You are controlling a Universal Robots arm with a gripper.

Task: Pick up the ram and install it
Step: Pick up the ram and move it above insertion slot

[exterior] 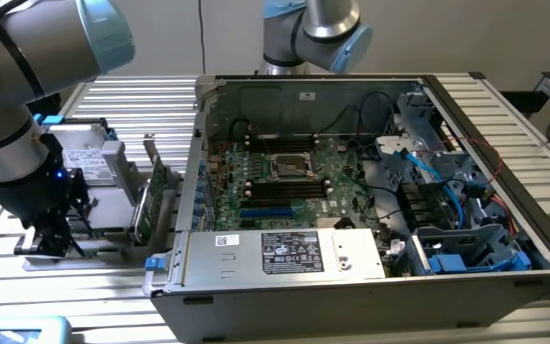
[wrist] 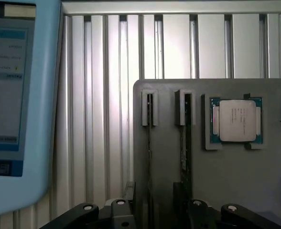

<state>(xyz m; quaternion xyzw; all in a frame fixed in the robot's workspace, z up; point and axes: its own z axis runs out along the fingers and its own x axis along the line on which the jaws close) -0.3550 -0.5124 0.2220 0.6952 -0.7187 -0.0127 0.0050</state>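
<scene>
Fingers [wrist: 129,191] stand wide apart, one on each side of the ram [wrist: 150,143], and none of their faces can be seen touching it. The ram stands on edge in a grey holder [wrist: 217,191], showing as a thin dark line that runs along the holder from a small notched bracket at the holder's far rim back into the gap between the fingers. Just beside it in the same holder, in a second notched bracket, stands another thin board [wrist: 184,152] with a greenish edge. Further along the holder from that board, a square processor chip [wrist: 237,120] lies flat in its own recess. The holder rests on a counter [wrist: 107,95] of ribbed aluminium slats, and off the holder's edge on the ram's side sits a pale blue screen unit [wrist: 16,95]. In the exterior view the arm's dark wrist hangs low over the holder [exterior: 103,247], with the fingers [exterior: 51,240] down at the holder's end away from an open computer case [exterior: 371,294]. That case lies just beside the holder, at the exterior view's right, with its green motherboard [exterior: 337,168] and long black memory slots [exterior: 285,190] facing up.
</scene>
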